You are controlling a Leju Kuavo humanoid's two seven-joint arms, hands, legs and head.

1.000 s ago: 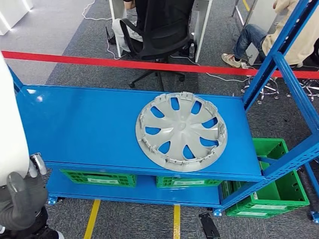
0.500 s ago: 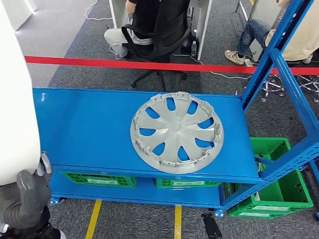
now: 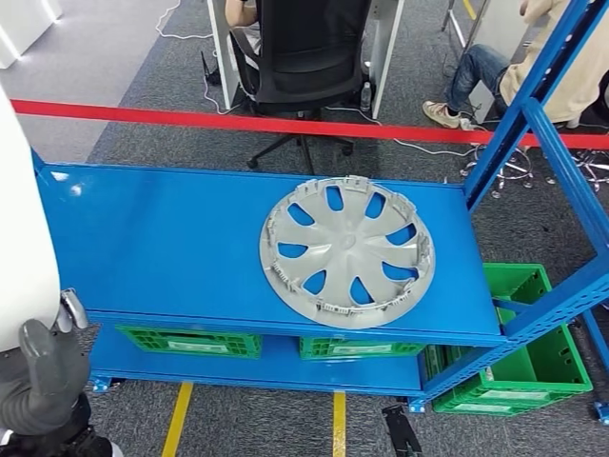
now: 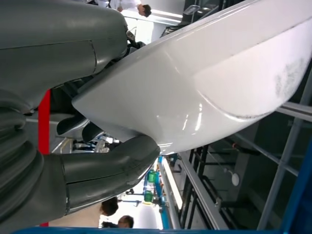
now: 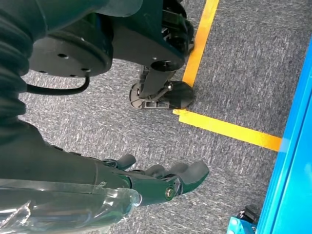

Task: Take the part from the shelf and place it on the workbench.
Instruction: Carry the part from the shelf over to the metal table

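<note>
One grey wheel cover point(image 3: 346, 251) is lying flat on the blue shelf point(image 3: 158, 248), well apart from the left hand point(image 3: 43, 381) at 8 o'clock. Left hand's state: holding a large white part. Right hand point(image 5: 162, 183) is hanging over carpet, fingers extended, holding nothing.

A silver-grey spoked wheel cover point(image 3: 346, 250) lies flat on the blue shelf point(image 3: 158, 248), right of middle.

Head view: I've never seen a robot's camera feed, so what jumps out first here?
A big silver wheel cover lies flat on the blue shelf, toward its right end, with green crates below and beside it. At the lower left, the robot's grey left hand holds a large white part, touching nothing on the shelf. Behind a red barrier tape, a black office chair stands at a desk.
</note>
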